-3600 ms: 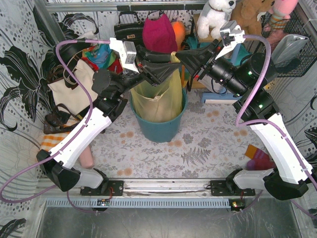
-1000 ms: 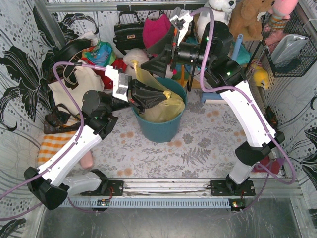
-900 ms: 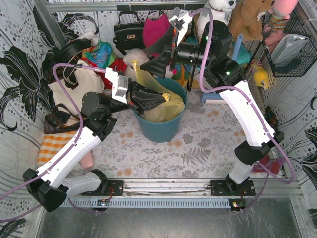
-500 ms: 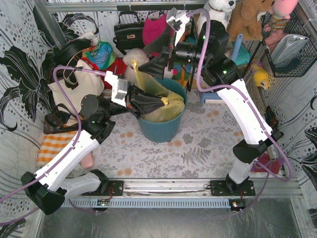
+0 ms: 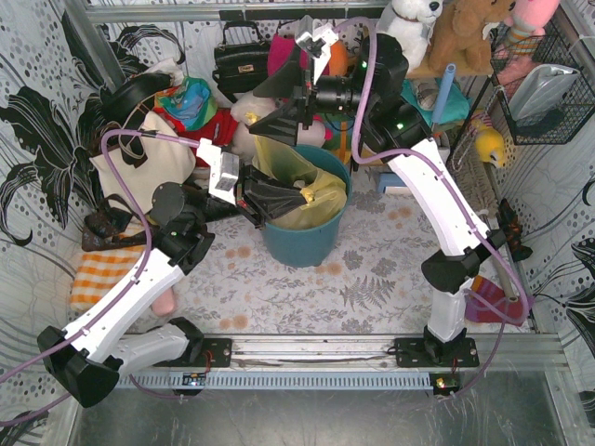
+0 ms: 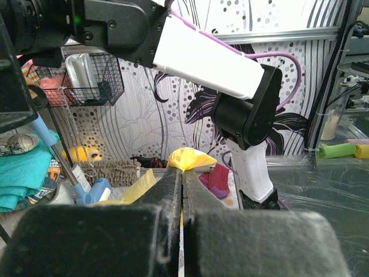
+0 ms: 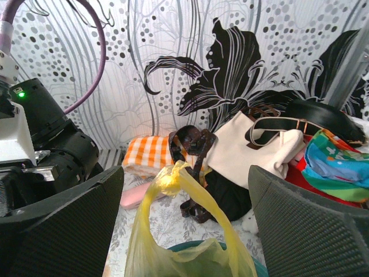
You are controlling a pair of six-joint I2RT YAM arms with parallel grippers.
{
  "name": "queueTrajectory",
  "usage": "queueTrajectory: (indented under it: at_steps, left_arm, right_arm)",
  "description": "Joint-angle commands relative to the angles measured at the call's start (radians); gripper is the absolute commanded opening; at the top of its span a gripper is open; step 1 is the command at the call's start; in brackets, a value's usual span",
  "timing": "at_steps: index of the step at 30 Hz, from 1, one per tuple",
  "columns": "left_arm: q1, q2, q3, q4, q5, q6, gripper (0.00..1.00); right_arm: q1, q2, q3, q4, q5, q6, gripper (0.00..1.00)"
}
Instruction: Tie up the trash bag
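Observation:
The trash bag [image 5: 321, 202] is thin yellow plastic sitting in a teal bin [image 5: 307, 246]. My left gripper [image 5: 290, 197] hovers over the bin's left rim, shut on one handle flap. In the left wrist view a yellow tuft [image 6: 190, 158] pokes out past the closed left gripper [image 6: 182, 171]. The other flap [image 5: 272, 153] stands up loose at the bin's far left side. My right gripper [image 5: 279, 102] hangs just behind it, open. In the right wrist view that flap [image 7: 173, 180] rises between the wide-apart fingers [image 7: 63, 219] of the right gripper [image 7: 184, 173], touching neither.
A cream tote bag [image 5: 139, 158] and an orange checked cloth [image 5: 98, 269] lie to the left of the bin. A black handbag [image 5: 242, 60], clothes and plush toys [image 5: 437, 28] crowd the back. A wire basket [image 5: 544, 84] hangs at the right.
The bag, held at the top by my right gripper earlier, still sits in the bin. Since then my right gripper slid left behind the loose flap, and my left gripper drew its flap down-left.

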Motion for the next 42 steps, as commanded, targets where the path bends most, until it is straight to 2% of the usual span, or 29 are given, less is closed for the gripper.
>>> queueTrajectory:
  at_steps: [1,13,22,27,37,38,42]
  left_arm:
    - [0.003,-0.016,-0.013,0.029,-0.016,-0.018,0.00]
    - [0.003,-0.014,-0.015,0.056,-0.019,-0.042,0.00]
    - [0.002,-0.008,-0.016,0.066,-0.022,-0.050,0.00]
    - [0.002,-0.008,-0.019,0.070,-0.022,-0.053,0.00]
    - [0.002,-0.001,-0.020,0.092,-0.030,-0.058,0.00]
    - [0.002,0.002,-0.020,0.107,-0.035,-0.061,0.00]
    - [0.002,0.037,0.044,0.121,-0.046,-0.043,0.00]
  right_arm:
    - [0.005,0.035,0.052,0.085,-0.115,0.021,0.85]
    - [0.005,0.036,-0.015,0.197,-0.229,0.085,0.57]
    - [0.004,0.015,-0.038,0.176,-0.194,0.050,0.55]
    - [0.004,0.025,-0.021,0.167,-0.189,0.049,0.50]
    - [0.004,0.021,-0.011,0.160,-0.120,0.045,0.04]
    - [0.004,0.021,-0.008,0.159,-0.104,0.048,0.01]
    - [0.004,0.019,0.015,0.155,-0.034,0.084,0.00]
